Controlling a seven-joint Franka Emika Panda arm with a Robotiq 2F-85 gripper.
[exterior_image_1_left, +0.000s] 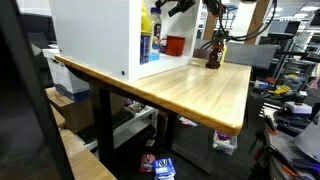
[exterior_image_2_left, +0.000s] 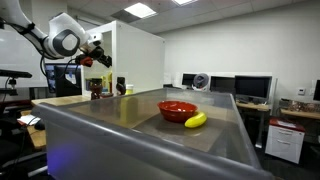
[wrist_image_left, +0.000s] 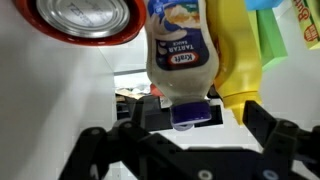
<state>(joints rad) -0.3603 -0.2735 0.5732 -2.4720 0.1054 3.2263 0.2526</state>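
So, in an exterior view over the wooden table (exterior_image_1_left: 200, 90), my gripper (exterior_image_1_left: 180, 8) is up at the top edge, right at the open front of the white cabinet (exterior_image_1_left: 95, 35), about level with the tops of the bottles on the shelf. I can see blue and yellow in there, and I can pick the tartar sauce out even at this size. A brown bottle (exterior_image_1_left: 213, 53) stands on the table below me, well apart from my fingers. In the exterior view from across the room, my gripper (exterior_image_2_left: 97, 62) sits just beside the cabinet (exterior_image_2_left: 140, 50). Its side wall hides the shelf, so no tartar sauce here, and the red bowl (exterior_image_2_left: 177, 109) and banana (exterior_image_2_left: 196, 120) are up front, nowhere near me. The wrist view is the one that matters. The tartar sauce (wrist_image_left: 181, 50) is dead ahead, standing with its blue cap on top and its long axis straight up, pretty much lined up with the middle of the gap between my fingers (wrist_image_left: 92, 150). My jaws are spread as wide as they go, one to each side, gripping nothing and touching nothing. So the gap runs sideways, square across the bottle's upright axis. The mustard (wrist_image_left: 232, 50) is touching or just beside the tartar sauce on one side, and a red-rimmed can (wrist_image_left: 85, 15) sits on the other, higher in the picture.
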